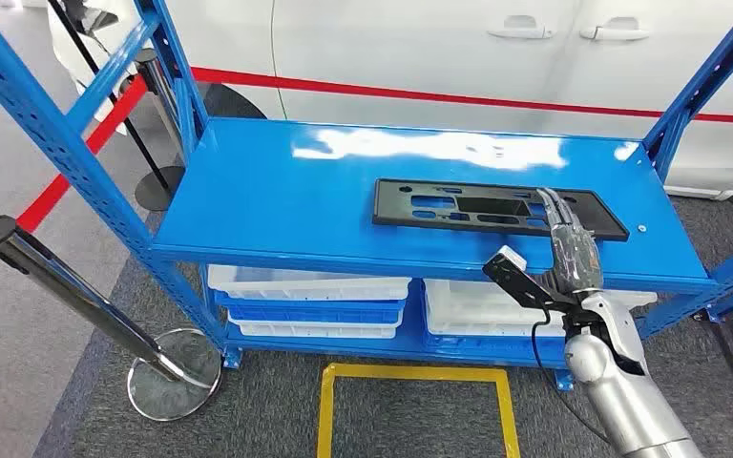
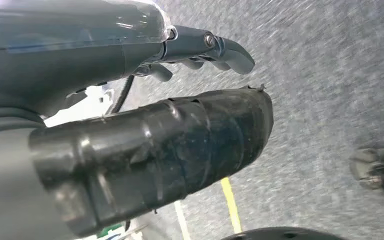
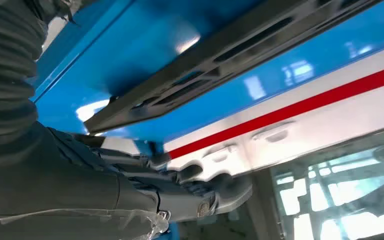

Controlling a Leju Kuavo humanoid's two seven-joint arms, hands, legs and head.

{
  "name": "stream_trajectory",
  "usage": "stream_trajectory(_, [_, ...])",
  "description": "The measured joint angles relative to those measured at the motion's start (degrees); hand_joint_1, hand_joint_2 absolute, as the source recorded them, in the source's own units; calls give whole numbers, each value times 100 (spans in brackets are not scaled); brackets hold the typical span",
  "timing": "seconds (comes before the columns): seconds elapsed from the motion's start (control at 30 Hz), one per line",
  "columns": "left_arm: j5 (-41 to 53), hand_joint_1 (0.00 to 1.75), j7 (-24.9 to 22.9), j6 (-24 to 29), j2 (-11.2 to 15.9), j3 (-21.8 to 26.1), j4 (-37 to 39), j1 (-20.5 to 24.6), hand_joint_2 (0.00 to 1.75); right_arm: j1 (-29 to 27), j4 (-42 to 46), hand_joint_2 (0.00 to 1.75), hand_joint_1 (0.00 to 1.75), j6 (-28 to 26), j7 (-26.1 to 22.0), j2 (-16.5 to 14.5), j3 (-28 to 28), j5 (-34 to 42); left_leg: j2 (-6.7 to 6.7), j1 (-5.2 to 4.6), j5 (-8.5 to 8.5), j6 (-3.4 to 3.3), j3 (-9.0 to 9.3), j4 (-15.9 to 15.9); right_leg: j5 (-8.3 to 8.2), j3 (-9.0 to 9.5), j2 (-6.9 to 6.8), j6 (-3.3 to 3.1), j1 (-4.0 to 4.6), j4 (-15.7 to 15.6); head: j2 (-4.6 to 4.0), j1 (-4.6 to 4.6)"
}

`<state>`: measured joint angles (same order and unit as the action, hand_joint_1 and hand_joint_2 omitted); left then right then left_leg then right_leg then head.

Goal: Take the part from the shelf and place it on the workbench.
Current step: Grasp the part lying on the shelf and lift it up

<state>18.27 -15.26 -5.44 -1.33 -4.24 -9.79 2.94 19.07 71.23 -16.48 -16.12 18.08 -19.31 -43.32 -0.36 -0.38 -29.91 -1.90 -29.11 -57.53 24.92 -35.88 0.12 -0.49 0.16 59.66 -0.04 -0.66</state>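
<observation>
Lower left of the head view, a chrome post leans on its round base. Centre frame, the blue shelf carries the flat black part right of middle. The right hand reaches over its right end, fingers straight; grip can't be judged. Left hand hangs over grey carpet, fingers loosely curled, holding nothing.

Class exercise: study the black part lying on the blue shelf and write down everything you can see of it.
The black part is a long, flat, rectangular panel, apparently matte plastic, with several slots and a larger rectangular cut-out along its middle. It lies flat on the top level of the blue shelf, nearer the right end, its long side running along the shelf. The right hand reaches over its right portion with fingers extended on or just above it; whether they actually touch cannot be told.
</observation>
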Motion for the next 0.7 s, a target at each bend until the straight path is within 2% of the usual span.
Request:
stream_trajectory(0.1, [0, 0, 0, -1, 8, 0, -1, 11, 0, -4, -4, 175, 0, -2, 1, -1, 19, -3, 12, -8, -60, 63, 37, -5, 24, 80, 15, -36, -47, -87, 0, 3])
stream_trajectory(0.17, [3, 0, 0, -1, 15, 0, -2, 18, 0, 0, -14, 175, 0, -7, 3, -4, 30, -36, 14, 0, -212, 140, -102, -351, 58, 211, 9, -81, -94, -180, 0, 7])
stream_trajectory(0.2, [6, 0, 1, 0, 14, 0, -2, 18, 0, 2, -28, 175, 0, -10, 3, -6, 32, -61, 14, 20, -333, 178, -305, -728, 90, 266, 1, -102, -93, -198, 0, 8])
stream_trajectory(0.27, [15, 0, 2, -1, 11, -1, -2, 16, 0, 1, -76, 175, 0, -11, 7, -15, 31, -107, 15, 61, -537, 241, -829, -1514, 168, 356, -11, -119, -94, -204, 0, 9])
stream_trajectory(0.3, [19, 0, 2, -2, 11, -1, -2, 11, 0, -1, -108, 175, 0, -11, 9, -23, 29, -127, 15, 79, -511, 262, -1034, -1734, 215, 409, -10, -115, -95, -203, 0, 10])
stream_trajectory(0.33, [22, 0, 1, -2, 11, -2, -2, 6, 0, -1, -140, 175, 0, -11, 10, -33, 28, -149, 16, 91, -352, 272, -1116, -1708, 262, 469, -5, -105, -98, -201, 0, 10])
stream_trajectory(0.37, [24, 0, 0, -1, 13, -2, -2, -1, 0, 0, -171, 175, 0, -11, 9, -45, 28, -170, 16, 99, -69, 270, -1083, -1443, 317, 545, 2, -89, -102, -200, 0, 9])
stream_trajectory(0.4, [24, 0, -1, 2, 14, -1, -2, -9, 0, 2, -201, 175, 0, -11, 8, -58, 27, -195, 16, 102, 257, 252, -983, -1037, 377, 614, 8, -68, -106, -201, 0, 9])
stream_trajectory(0.43, [24, 0, -1, 8, 16, -1, 4, -14, 0, 10, -232, 175, 0, -10, 7, -73, 26, -227, 16, 89, 488, 223, -859, -675, 431, 664, 12, -38, -99, -199, 0, 6])
stream_trajectory(0.47, [23, 0, 5, 21, 17, 0, 10, -13, 0, 20, -264, 175, 0, -10, 12, -86, 21, -271, 16, 75, 615, 186, -741, -368, 475, 693, 17, -5, -95, -194, 0, 8])
stream_trajectory(0.5, [21, 0, 10, 37, 18, 0, 16, -7, 0, 31, -295, 175, 0, -8, 24, -96, 15, -333, 13, 61, 626, 148, -679, -215, 501, 693, 18, 24, -88, -190, 0, 8])
stream_trajectory(0.57, [11, 0, 26, 84, 16, 2, 22, 9, 0, 52, -354, 175, 0, 10, 82, -102, -20, -510, 4, 48, 549, 92, -624, -117, 524, 697, 16, 66, -88, -205, 0, 13])
stream_trajectory(0.7, [0, 0, 46, 148, 7, 9, 22, 1, 0, 113, -486, 175, 0, 185, 204, -56, -150, -899, -15, 51, 543, 80, -597, -50, 482, 725, 10, 59, -92, -247, 0, 10])
